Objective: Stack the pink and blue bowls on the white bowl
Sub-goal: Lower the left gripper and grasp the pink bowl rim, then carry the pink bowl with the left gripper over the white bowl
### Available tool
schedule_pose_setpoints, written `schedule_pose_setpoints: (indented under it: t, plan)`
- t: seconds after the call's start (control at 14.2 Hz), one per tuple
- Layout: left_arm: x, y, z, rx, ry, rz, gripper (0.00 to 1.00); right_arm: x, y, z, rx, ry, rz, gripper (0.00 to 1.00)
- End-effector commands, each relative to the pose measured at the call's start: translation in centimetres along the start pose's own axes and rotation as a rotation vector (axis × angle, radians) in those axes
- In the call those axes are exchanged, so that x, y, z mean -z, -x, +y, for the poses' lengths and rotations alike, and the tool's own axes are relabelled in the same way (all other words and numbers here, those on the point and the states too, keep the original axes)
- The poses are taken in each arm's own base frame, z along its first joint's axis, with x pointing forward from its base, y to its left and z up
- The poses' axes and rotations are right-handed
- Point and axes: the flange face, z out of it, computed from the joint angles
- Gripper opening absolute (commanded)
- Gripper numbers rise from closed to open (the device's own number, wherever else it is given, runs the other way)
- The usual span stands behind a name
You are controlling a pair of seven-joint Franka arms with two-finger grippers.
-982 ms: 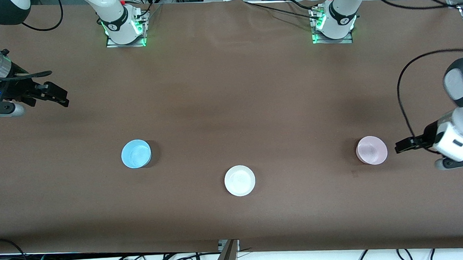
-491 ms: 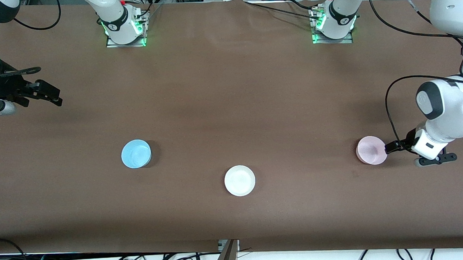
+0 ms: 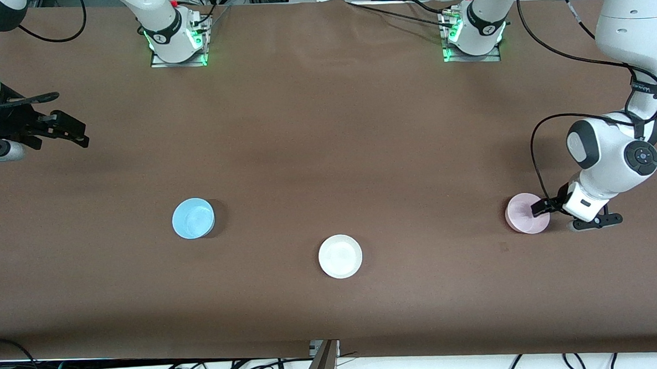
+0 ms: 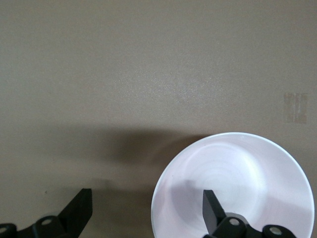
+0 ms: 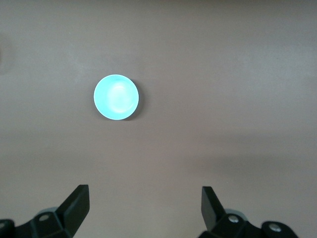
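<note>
With the rim of the pale pink round plastic bowl straddled by the open left gripper at the left arm's end of the brown table, risk of tipping or sliding on an off-centre pinch. Right gripper waiting, jaws apart. Light blue round plastic bowl and plain white round plastic bowl resting apart, unstacked.

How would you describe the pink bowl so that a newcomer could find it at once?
On the brown table, look toward the left arm's end, where the left claw straddles a rim. That is the pink bowl: pale pink, unlike the equal-sized white bowl and blue bowl.
</note>
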Motion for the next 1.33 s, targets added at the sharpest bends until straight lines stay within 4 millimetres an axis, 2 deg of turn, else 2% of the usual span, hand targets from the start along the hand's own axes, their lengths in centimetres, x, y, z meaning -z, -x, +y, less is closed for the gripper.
schedule_pose_setpoints:
  t: [0.0, 0.14, 0.21, 0.42, 0.56, 0.7, 0.84, 0.91, 1.05, 1.26]
  plan:
    - [0.6, 0.0, -0.1, -0.009, 0.014, 0.013, 0.53, 0.9, 0.4, 0.3, 0.011, -0.019, 0.000, 1.00]
    - [0.5, 0.1, 0.1, -0.013, 0.015, 0.012, 0.13, 0.9, 0.4, 0.3, 0.011, -0.020, 0.000, 1.00]
    - [0.2, 0.4, 0.2, -0.015, 0.016, 0.004, 0.00, 0.9, 0.4, 0.3, 0.011, -0.019, -0.001, 1.00]
    - [0.4, 0.3, 0.9, -0.027, 0.016, 0.007, 0.00, 0.9, 0.4, 0.3, 0.011, -0.018, -0.001, 1.00]
    - [1.0, 0.1, 3.0, -0.038, 0.036, 0.014, 0.00, 1.0, 0.4, 0.3, 0.011, -0.019, 0.002, 1.00]
    - [1.7, -0.1, 3.5, -0.041, 0.040, 0.025, 0.00, 0.9, 0.4, 0.3, 0.011, -0.018, 0.000, 1.00]
    - [3.1, -0.5, 5.1, -0.033, 0.056, 0.041, 0.00, 1.0, 0.3, 0.3, 0.012, -0.018, 0.003, 1.00]
    - [4.3, -0.7, 6.6, 0.002, 0.070, 0.048, 0.00, 1.0, 0.4, 0.3, 0.012, -0.019, 0.005, 1.00]
    - [7.3, -0.4, 11.1, 0.094, 0.112, 0.042, 0.00, 1.0, 0.3, 0.3, 0.011, -0.019, 0.006, 1.00]
    - [11.2, 1.2, 19.7, 0.279, 0.183, 0.015, 0.00, 1.2, 0.2, 0.3, 0.014, -0.019, 0.017, 1.00]
